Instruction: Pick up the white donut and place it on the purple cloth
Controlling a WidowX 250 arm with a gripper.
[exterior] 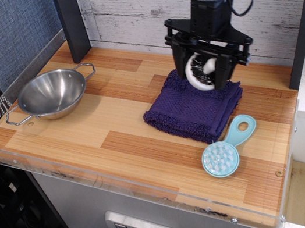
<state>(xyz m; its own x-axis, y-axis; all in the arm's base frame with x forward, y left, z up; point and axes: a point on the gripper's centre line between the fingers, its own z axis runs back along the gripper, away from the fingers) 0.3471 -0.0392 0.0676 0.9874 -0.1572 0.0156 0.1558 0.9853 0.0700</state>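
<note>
The white donut (199, 72) is a small white round toy with a dark ring inside and a white knob at its centre. My black gripper (202, 77) is shut on it and holds it on edge, low over the back part of the purple cloth (194, 106). The cloth is a dark purple folded terry towel lying on the right half of the wooden table. I cannot tell whether the donut touches the cloth.
A steel bowl (51, 94) with two handles stands at the left of the table (103, 134). A light blue round brush (225, 151) with a handle lies at the cloth's front corner. A dark post (71, 22) and a plank wall stand behind.
</note>
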